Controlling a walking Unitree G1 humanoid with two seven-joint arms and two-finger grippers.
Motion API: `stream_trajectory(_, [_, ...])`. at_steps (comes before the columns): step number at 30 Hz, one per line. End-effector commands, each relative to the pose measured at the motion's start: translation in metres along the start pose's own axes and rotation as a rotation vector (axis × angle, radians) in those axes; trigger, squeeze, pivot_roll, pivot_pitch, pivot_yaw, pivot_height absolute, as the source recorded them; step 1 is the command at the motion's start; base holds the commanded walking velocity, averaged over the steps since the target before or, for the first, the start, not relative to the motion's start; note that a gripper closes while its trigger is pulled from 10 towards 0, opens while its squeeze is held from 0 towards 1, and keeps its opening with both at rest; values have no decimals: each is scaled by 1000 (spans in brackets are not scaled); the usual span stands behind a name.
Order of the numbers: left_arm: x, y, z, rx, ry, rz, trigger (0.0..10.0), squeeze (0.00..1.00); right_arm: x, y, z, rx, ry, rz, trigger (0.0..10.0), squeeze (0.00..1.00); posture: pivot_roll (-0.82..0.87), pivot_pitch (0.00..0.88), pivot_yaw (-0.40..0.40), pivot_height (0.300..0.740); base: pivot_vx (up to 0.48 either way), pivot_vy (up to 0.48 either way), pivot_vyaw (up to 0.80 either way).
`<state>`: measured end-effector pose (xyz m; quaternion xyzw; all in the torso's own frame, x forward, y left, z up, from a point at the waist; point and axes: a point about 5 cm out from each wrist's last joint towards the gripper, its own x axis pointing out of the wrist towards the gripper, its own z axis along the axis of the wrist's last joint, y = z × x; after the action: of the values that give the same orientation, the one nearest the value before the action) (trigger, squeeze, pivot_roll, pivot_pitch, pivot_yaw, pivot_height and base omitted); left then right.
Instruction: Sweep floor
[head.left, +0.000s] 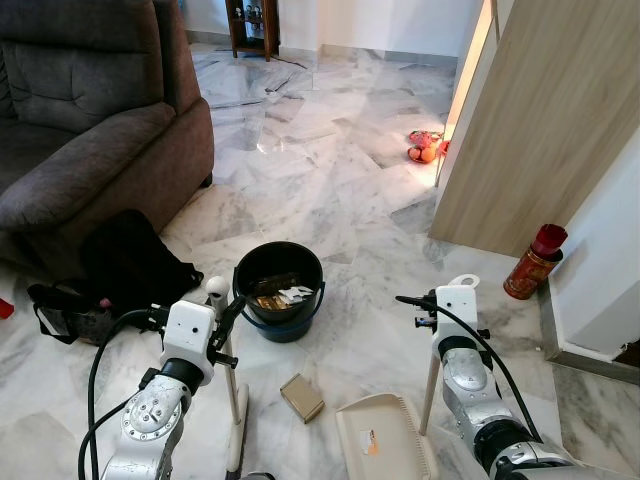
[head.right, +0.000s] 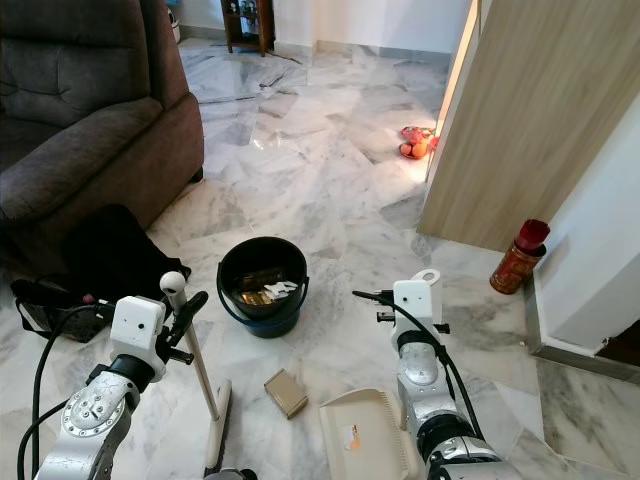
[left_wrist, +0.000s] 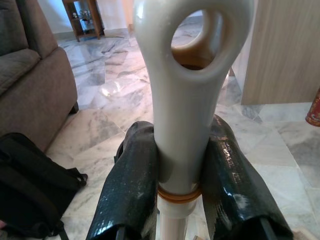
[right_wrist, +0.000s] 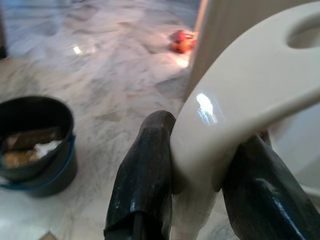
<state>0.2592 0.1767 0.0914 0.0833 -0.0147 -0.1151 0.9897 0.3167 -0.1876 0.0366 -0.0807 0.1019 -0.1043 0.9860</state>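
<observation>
We're looking down at a marble floor (head.left: 330, 180), and both arms are busy. Our left pincer (left_wrist: 182, 170) is clamped on the cream broom handle (left_wrist: 182, 100), its two black fingers (left_wrist: 132, 190) pressed against either side of the shaft just below the handle's hanging loop. From the head views the broom (head.left: 232, 400) stands nearly upright, its head low at about seven o'clock from the bucket.

Over on the right, our right pincer (right_wrist: 200, 170) is closed around the pale dustpan handle (right_wrist: 240, 110) (a glossy curved piece with a hole near its end). The dustpan (head.left: 385, 435) itself sits flat on the floor at roughly five o'clock from the bucket.

Between broom and dustpan lies a small brown box (head.left: 301, 397), flat on the marble, near both but touching neither.

The black bucket (head.left: 279, 290) stands dead ahead with scraps of paper and brown bits inside. At ten o'clock we have a grey sofa (head.left: 90, 120) with a black bag (head.left: 110, 270) on the floor in front of it. At three o'clock, a red canister (head.left: 533, 262) beside the wooden panel (head.left: 560, 110); at one o'clock, far off, some red and orange items (head.left: 425, 147).
</observation>
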Motion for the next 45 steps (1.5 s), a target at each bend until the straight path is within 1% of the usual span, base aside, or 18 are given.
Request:
stream_trajectory(1, [2,-1,7,17,-28,-4,10000,0,-1,-8,-4,32,15,-46,10000,0,192,71,1,740,0,0,0])
stream_trajectory(3, [2,-1,7,22,-31,-1,10000,0,1,-11,2,115,-14,-84,10000,0,189,71,4,740,0,0,0])
stream_trajectory(5, [2,-1,7,22,-31,-1,10000,0,1,-12,4,126,-27,-94,10000,0,188,72,4,740,0,0,0])
stream_trajectory(6, [3,-1,7,24,-32,-1,10000,0,2,-13,6,147,-44,-103,10000,0,189,72,5,740,0,0,0])
stream_trajectory(11, [3,-1,8,32,-37,-1,10000,0,2,-16,11,167,-82,-129,10000,0,191,75,4,740,0,0,0])
stream_trajectory(13, [3,0,9,39,-40,2,10000,0,2,-19,16,182,-112,-180,10000,0,190,79,6,740,0,0,0])
stream_trajectory(15, [3,0,10,41,-41,3,10000,0,3,-20,17,194,-121,-194,10000,0,191,80,6,740,0,0,0])
stream_trajectory(20, [2,0,11,48,-45,1,10000,0,3,-18,24,209,-171,-208,10000,0,193,81,8,740,0,0,0])
stream_trajectory(22, [2,0,11,49,-45,0,10000,0,3,-17,25,204,-172,-207,10000,0,193,81,8,740,0,0,0])
stream_trajectory(25, [1,-1,11,58,-45,-10,10000,0,1,-14,21,176,-166,-213,10000,0,196,76,8,740,0,0,0])
stream_trajectory(29, [-3,-1,11,68,-42,-17,10000,0,-3,-11,14,170,-143,-220,10000,0,212,75,9,740,0,0,0])
stream_trajectory(32, [-12,5,8,82,-23,-8,10000,0,-11,-4,2,166,-116,-214,10000,0,218,74,15,740,0,0,0])
stream_trajectory(38, [-16,7,5,86,-11,-5,10000,0,-14,-1,-3,152,-96,-211,10000,0,213,72,19,740,0,0,0])
stream_trajectory(39, [-17,8,3,90,-2,-3,10000,0,-16,0,-8,156,-71,-214,10000,0,214,68,20,740,0,0,0])
stream_trajectory(40, [-17,8,3,90,-2,-3,10000,0,-16,0,-8,156,-71,-214,10000,0,214,68,20,740,0,0,0])
stream_trajectory(41, [-19,8,0,97,7,0,10000,0,-18,0,-12,144,-52,-215,10000,0,216,66,20,740,0,0,0])
stream_trajectory(45, [-24,17,-6,133,32,40,10000,0,-21,-1,-19,149,-22,-229,10000,0,213,57,24,740,0,0,0])
